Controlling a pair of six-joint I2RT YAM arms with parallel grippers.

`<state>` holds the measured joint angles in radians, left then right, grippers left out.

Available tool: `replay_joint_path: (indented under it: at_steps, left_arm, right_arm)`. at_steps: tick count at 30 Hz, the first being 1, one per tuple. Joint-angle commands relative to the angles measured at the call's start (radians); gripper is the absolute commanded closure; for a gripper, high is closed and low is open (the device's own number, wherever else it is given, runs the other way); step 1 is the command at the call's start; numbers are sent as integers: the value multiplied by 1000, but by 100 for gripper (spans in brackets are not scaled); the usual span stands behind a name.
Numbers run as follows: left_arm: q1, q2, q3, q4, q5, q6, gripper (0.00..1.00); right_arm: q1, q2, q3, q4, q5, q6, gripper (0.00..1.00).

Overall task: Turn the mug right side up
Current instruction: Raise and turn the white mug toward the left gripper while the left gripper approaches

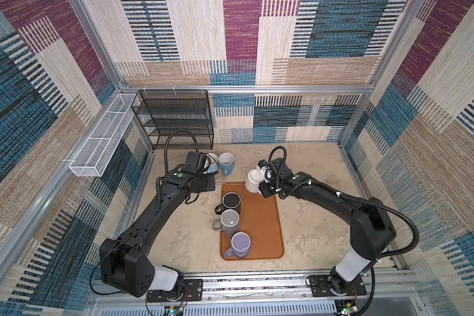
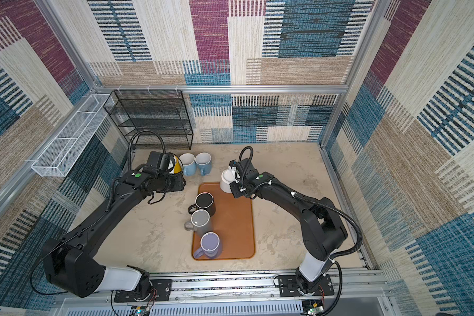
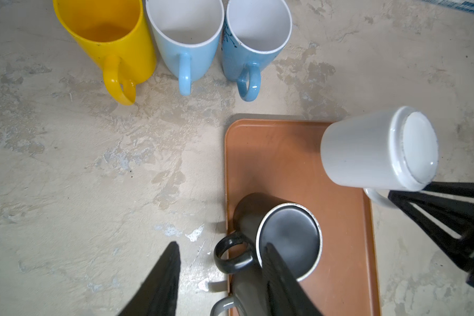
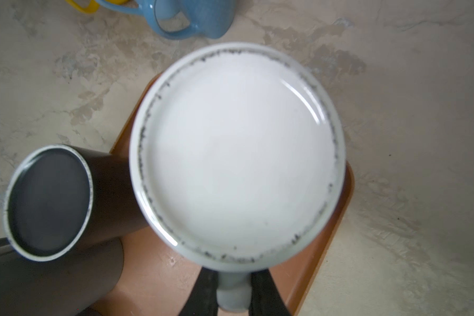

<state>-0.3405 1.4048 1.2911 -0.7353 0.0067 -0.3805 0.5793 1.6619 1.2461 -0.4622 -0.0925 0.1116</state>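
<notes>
Finding: the white ceramic mug is inverted. Its flat base faces up and towards the right wrist camera, its mouth faces down, and its long axis stands close to vertical with a slight lean in both top views. The right gripper is clamped on the mug's handle, one finger on each side of the loop, so the body lies directly ahead of the fingers and the handle points back at the wrist. The mug hangs over the far right corner of the orange rectangular plastic tray. Its base looms much larger in the right wrist view than that of the matte black mug beside it, so it is judged lifted, though the pictures do not show how far the rim clears the tray. The left gripper has its fingers apart and holds nothing. It hovers over the bare table at the tray's left edge, beside the black mug, with the white mug well off to its right. The right arm is therefore the working arm, and the coming move is judged a roll of its wrist about the handle to swing the mouth upward. The mug is glossy, plain white and cylindrical, with a dark speckled ring round its unglazed foot. No cracks are visible.
</notes>
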Motion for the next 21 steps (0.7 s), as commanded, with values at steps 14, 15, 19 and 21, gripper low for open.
replay_joint_path:
  at_steps: [14, 15, 19, 21]
  left_arm:
    - [0, -28, -47, 201, 235, -47, 54]
    - [1, -31, -51, 212, 251, -51, 54]
    - [1, -54, -79, 295, 333, -70, 54]
    - [0, -74, -105, 367, 385, -93, 54]
  right_arm:
    - [-111, -168, -134, 441, -322, 237, 100]
    - [-118, -175, -144, 468, -348, 256, 100]
    - [-143, -198, -187, 593, -432, 332, 100]
    - [-153, -209, -204, 657, -474, 369, 100]
